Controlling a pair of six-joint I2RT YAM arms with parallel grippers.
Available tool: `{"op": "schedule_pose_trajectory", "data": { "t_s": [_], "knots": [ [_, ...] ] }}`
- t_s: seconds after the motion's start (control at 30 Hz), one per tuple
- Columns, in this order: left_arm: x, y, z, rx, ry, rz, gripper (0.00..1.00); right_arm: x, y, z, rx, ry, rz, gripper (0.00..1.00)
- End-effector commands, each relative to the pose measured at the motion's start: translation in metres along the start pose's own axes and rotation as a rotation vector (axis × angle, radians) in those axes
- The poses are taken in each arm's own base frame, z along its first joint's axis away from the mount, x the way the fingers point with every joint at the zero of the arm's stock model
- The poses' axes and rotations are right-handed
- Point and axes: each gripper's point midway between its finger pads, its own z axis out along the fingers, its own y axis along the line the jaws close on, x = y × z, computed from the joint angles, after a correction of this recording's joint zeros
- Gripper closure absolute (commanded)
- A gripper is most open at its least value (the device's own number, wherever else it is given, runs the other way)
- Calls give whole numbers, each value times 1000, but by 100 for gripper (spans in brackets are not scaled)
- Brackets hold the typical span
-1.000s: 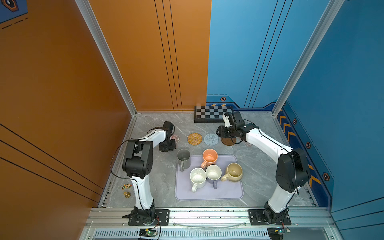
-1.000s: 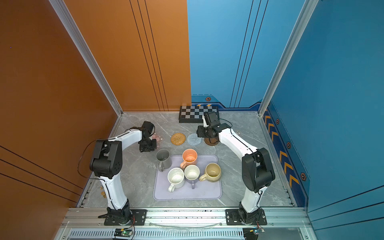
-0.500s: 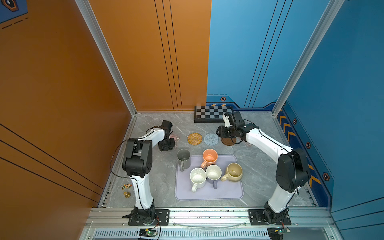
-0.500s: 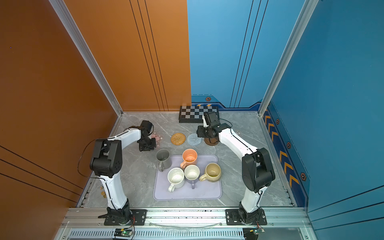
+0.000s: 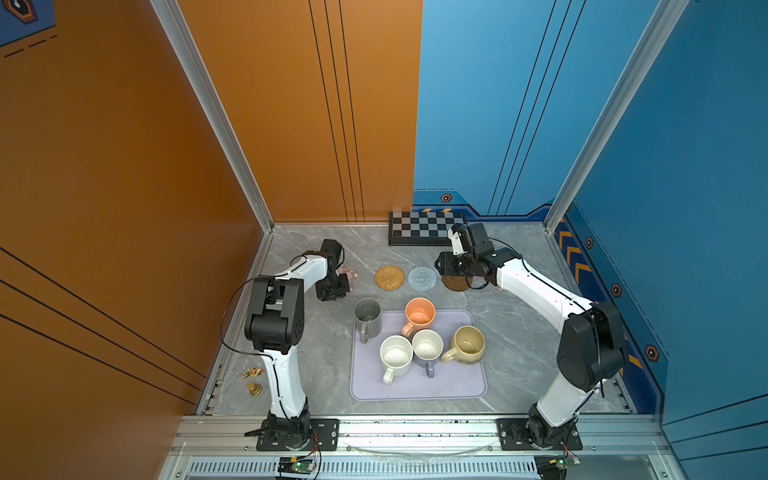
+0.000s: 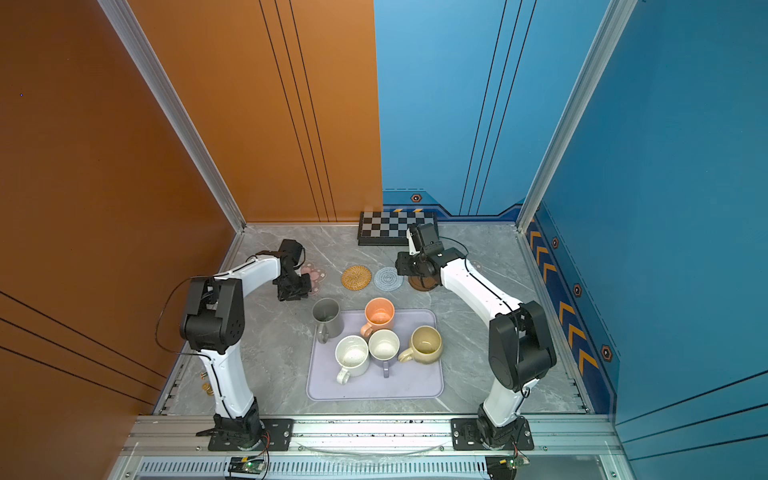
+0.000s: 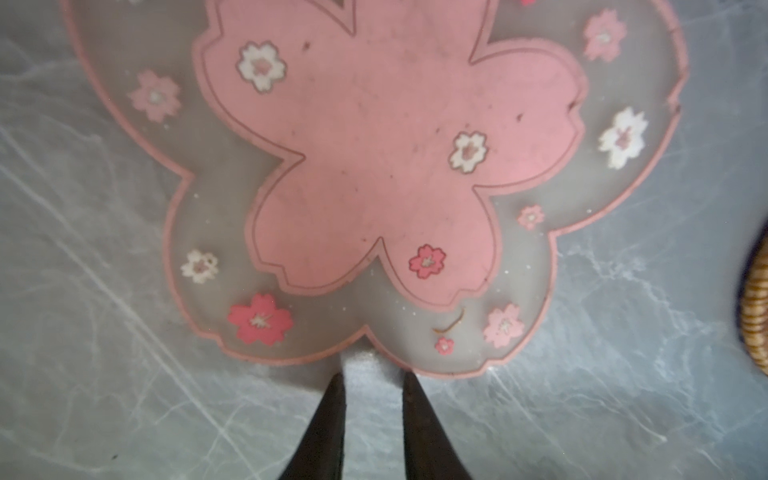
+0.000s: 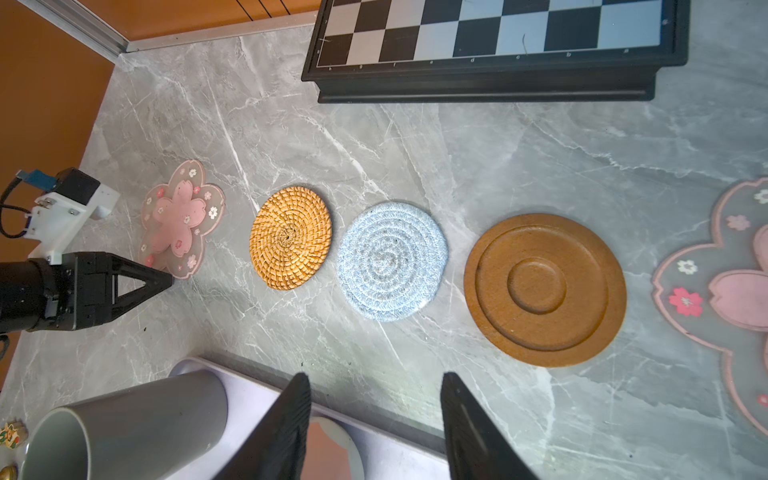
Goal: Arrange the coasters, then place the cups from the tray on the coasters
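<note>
A row of coasters lies behind the tray [image 5: 457, 386]: a flower coaster [image 5: 348, 275], a rattan disc [image 5: 389, 277], a grey-blue spiral disc [image 5: 422, 278] and a brown wooden disc [image 5: 454, 283]. A second flower coaster [image 8: 731, 291] lies right of the wooden disc, mostly under my right arm. On the tray stand the grey cup [image 5: 367, 318] at its far left corner, and the orange [image 5: 420, 313], speckled white [image 5: 395, 355], lavender [image 5: 427, 345] and beige [image 5: 469, 344] cups. My left gripper [image 7: 374, 376] is narrowly open and empty, its tips just off the flower coaster's [image 7: 395, 145] edge. My right gripper [image 8: 374, 376] hangs open and empty between the row and the tray.
A black-and-white checkerboard [image 5: 426, 227] lies against the back wall, just behind my right wrist. Small gold trinkets [image 5: 253, 380] sit at the table's front left edge. Orange and blue walls close in the table on three sides.
</note>
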Motion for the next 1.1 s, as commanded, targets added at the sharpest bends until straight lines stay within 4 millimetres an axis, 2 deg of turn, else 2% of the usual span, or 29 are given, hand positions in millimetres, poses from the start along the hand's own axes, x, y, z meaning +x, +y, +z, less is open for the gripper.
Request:
{"op": "schedule_pose_trajectory", "data": {
  "t_s": [0.0,0.13,0.3,0.43,0.57,0.77,0.87,0.97,1.07],
  "knots": [
    [5,-2,-22,19,-13,-1,74,2,-4,-8,21,2,-20,46],
    [-3,-12,-55,38,-86,42,74,-7,-3,-20,48,-45,-55,46],
    [-13,-13,-94,43,-186,68,74,-17,-5,-33,63,-81,-87,42],
    [-20,-1,-124,-14,-284,88,73,-21,-11,-44,81,-106,-102,41],
    [-26,26,-156,-151,-404,90,74,-29,-21,-62,106,-147,-106,40],
    [-25,47,-182,-253,-481,112,73,-37,-48,-89,161,-205,-84,35],
    [-22,50,-190,-252,-501,94,73,-34,-72,-99,209,-212,-55,34],
    [-19,50,-194,-238,-514,82,73,-24,-105,-101,280,-189,-2,34],
    [-17,50,-196,-222,-517,69,73,-5,-130,-89,307,-94,26,36]
  ]
}}
